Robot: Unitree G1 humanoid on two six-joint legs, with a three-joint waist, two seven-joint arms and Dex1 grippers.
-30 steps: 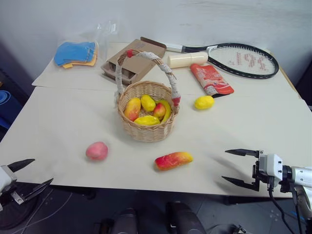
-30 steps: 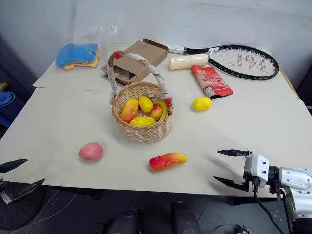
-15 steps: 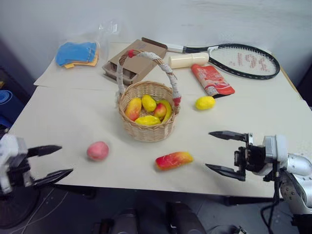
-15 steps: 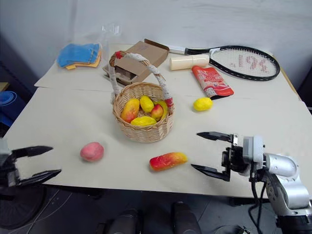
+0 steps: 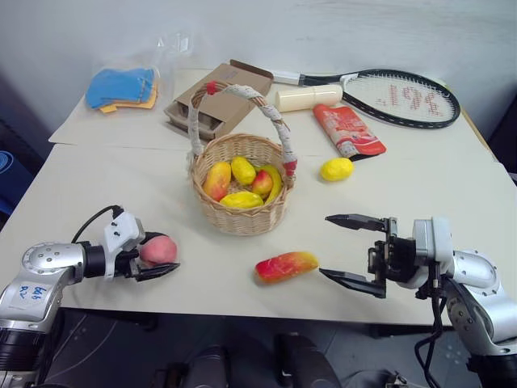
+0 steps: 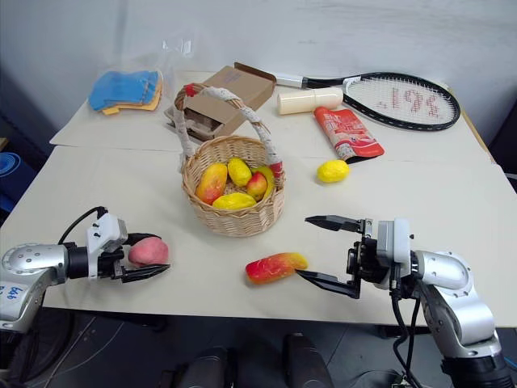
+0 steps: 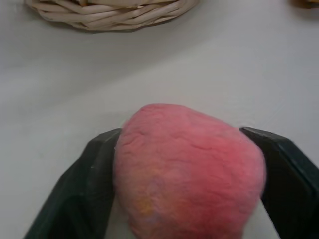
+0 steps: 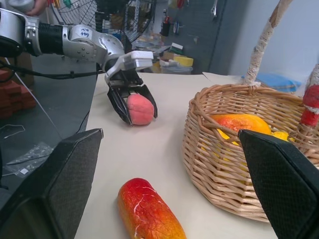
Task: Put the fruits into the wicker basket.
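Far left on the cream table (image 5: 97, 202): left gripper (image 5: 159, 260) lying low over the tabletop, black fingers (image 7: 87, 184) pressed against both flanks of the pink peach (image 5: 159, 250), jaws clamped on it, peach sitting between them and seemingly on the table surface. Further in, behind and right of the peach: wicker basket (image 5: 239, 212) standing upright, arched cloth-wrapped handle over it, several yellow and red-yellow fruits (image 5: 241, 179) already inside. In front of the basket, slightly right: red-and-yellow mango (image 5: 286, 265) lying flat on the table, just beside the lower finger of the right gripper (image 5: 349, 249) but not between the jaws. Right gripper held sideways, pointing toward the mango, jaws wide apart and holding nothing. Right of the basket, behind that gripper: yellow lemon (image 5: 337, 169) resting alone on the table, well apart from both grippers.
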